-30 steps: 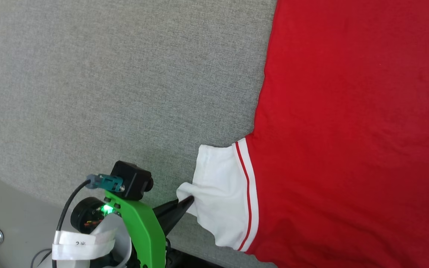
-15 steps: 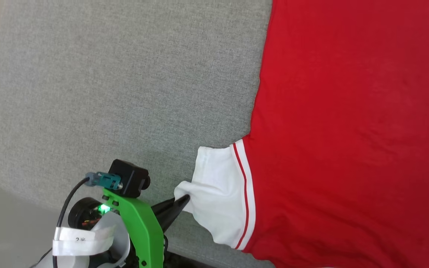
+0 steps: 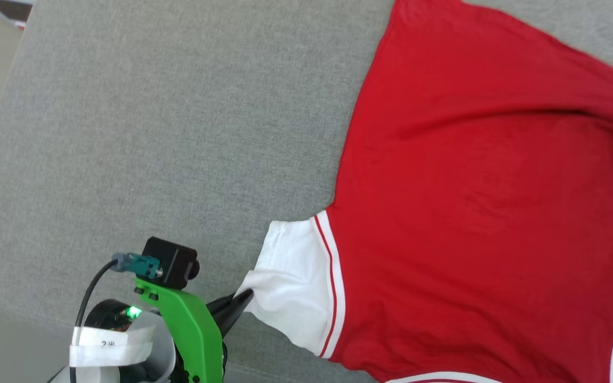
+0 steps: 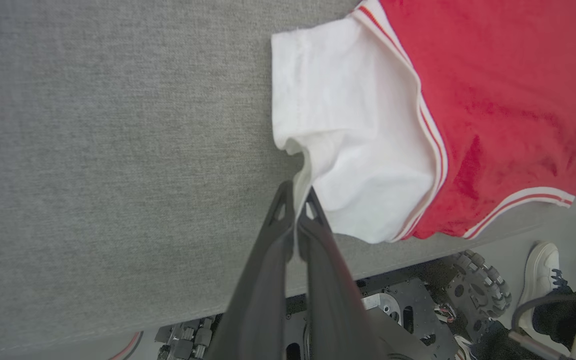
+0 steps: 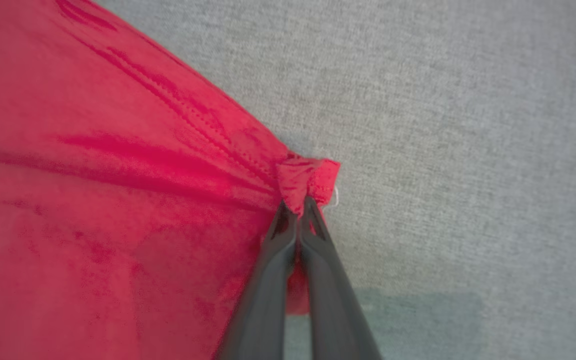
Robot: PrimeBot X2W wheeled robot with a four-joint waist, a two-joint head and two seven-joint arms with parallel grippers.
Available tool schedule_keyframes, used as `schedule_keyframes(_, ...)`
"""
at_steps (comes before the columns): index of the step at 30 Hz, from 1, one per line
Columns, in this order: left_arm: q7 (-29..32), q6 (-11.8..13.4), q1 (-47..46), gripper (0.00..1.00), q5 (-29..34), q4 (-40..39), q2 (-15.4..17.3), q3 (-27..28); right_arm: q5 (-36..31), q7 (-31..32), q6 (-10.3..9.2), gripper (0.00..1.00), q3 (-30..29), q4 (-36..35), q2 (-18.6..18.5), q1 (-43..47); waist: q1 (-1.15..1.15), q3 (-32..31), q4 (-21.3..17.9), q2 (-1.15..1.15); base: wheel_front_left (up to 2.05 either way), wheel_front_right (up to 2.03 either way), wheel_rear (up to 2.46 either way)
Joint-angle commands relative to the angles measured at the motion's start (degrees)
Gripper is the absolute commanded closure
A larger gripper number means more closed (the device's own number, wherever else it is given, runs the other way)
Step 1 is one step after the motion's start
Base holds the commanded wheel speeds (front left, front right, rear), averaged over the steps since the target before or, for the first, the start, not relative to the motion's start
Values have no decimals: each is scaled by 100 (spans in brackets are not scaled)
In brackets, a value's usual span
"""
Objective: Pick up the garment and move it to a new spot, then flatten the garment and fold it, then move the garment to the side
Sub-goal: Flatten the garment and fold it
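Left gripper (image 4: 298,194) grips the red jersey T-shirt's (image 3: 471,213) white sleeve (image 4: 358,150), right gripper (image 5: 300,206) a red corner (image 5: 308,175); you've yet to flatten and fold.

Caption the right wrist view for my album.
Closed right gripper pinches a corner of the garment over the grey surface.

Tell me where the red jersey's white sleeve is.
Head view, lower centre: the white short sleeve lies on the grey fabric surface, left of the red jersey body, its edge pinched by the left end effector.
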Motion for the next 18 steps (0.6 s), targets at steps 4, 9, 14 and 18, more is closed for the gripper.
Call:
schedule_keyframes(4, -48, 83, 152, 100, -46, 86, -2, 33, 223, -142, -4, 100, 29, -71, -16, 747, 0, -672, -465, 0, 0, 0, 0)
schedule_keyframes(9, -113, 148, 250, 100, -68, 236, -62, 28, 394, -276, -4, 100, -50, -303, -13, 1443, 0, -1017, -637, 0, 0, 0, 0)
schedule_keyframes(14, -214, 196, 319, 100, -74, 404, -164, 4, 502, -343, -4, 100, -255, -622, 43, 2163, 0, -1310, -764, 0, 0, 0, 0)
schedule_keyframes(18, -296, 235, 390, 100, -106, 524, -271, -17, 513, -353, -4, 100, -435, -910, 159, 2687, 0, -1517, -854, 0, 0, 0, 0)
